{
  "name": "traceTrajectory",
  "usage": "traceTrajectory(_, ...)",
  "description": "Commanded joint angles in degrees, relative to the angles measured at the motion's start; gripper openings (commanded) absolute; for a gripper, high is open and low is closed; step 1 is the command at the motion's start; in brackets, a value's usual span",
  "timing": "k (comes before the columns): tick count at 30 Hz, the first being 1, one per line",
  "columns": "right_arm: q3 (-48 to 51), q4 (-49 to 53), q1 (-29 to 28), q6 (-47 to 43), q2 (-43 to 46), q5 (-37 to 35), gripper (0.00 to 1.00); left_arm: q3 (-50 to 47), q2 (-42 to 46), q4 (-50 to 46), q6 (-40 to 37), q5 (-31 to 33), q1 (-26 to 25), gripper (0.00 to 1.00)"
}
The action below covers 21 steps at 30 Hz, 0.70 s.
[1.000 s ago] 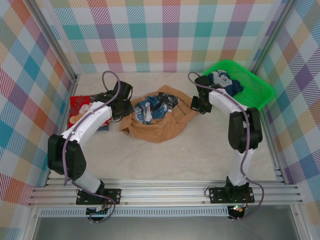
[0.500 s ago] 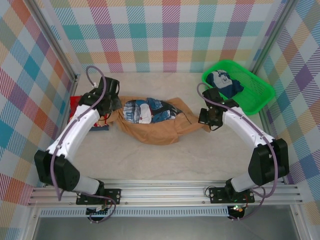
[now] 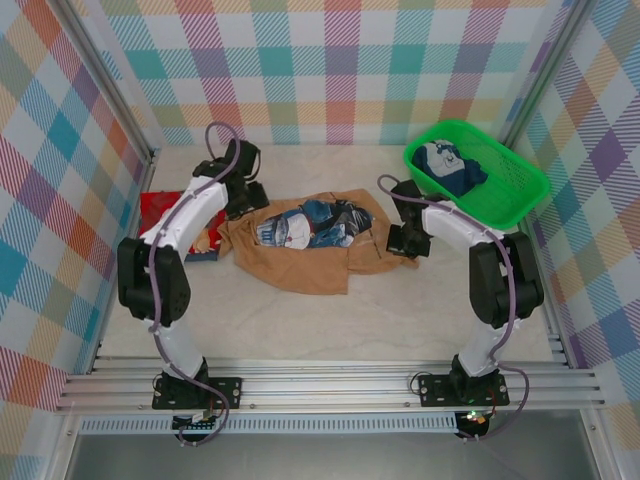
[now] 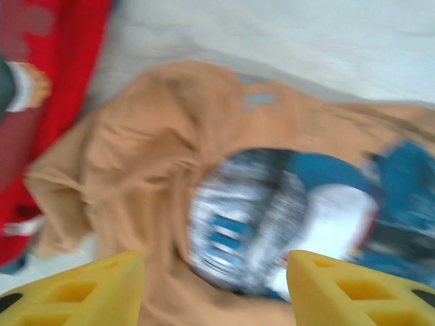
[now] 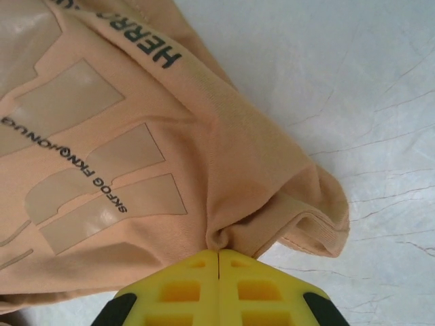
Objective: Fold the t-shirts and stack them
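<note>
Top external: tan shirt (image 3: 300, 258) crumpled mid-surface (image 3: 400, 320), print up; red shirt (image 3: 155, 208) by left wall. Cloth soft, light, limp, likely to sag and bunch; best taken at hems, shoulders, corners. Grips: right hand (image 5: 217, 261) fingers together, pinching tan hem fold; left hand (image 4: 216, 285) fingers apart over print, holding nothing. Back right, green basket (image 3: 525, 185) holds dark blue-and-white garment (image 3: 450, 165).

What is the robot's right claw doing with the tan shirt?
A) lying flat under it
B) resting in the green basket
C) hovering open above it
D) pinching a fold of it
D: in the right wrist view, the right gripper has its jaws shut on a bunched fold of the tan shirt.
</note>
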State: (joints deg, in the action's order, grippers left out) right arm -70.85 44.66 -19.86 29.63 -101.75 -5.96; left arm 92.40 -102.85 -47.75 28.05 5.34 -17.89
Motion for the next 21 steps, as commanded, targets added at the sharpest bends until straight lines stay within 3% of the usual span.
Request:
traceTrajectory(1,2.3,1.8,0.4,0.6,1.5,1.0,0.0,-2.6,2.0,0.9,-1.4,-9.3,-9.9,0.62)
traceTrajectory(4,3.1,2.0,0.5,0.3,1.5,0.1,0.0,-3.6,-2.2,2.5,-3.1,-9.1,-17.7,0.63)
traceTrajectory(7,4.3,1.9,0.8,0.4,2.3,0.2,0.0,-1.4,-8.1,3.1,-4.1,-5.4,-21.5,0.64)
traceTrajectory(15,7.6,0.9,2.7,-0.1,4.6,1.5,0.0,6.8,-20.3,0.0,-4.7,0.7,-22.3,0.66)
traceTrajectory(17,7.9,1.0,3.6,-0.4,4.6,1.5,0.0,5.9,-19.4,-0.3,-2.9,1.2,-21.5,0.65)
traceTrajectory(21,7.4,0.8,6.2,-0.9,4.3,2.1,0.0,-2.3,-9.1,0.0,1.2,3.3,-20.7,0.63)
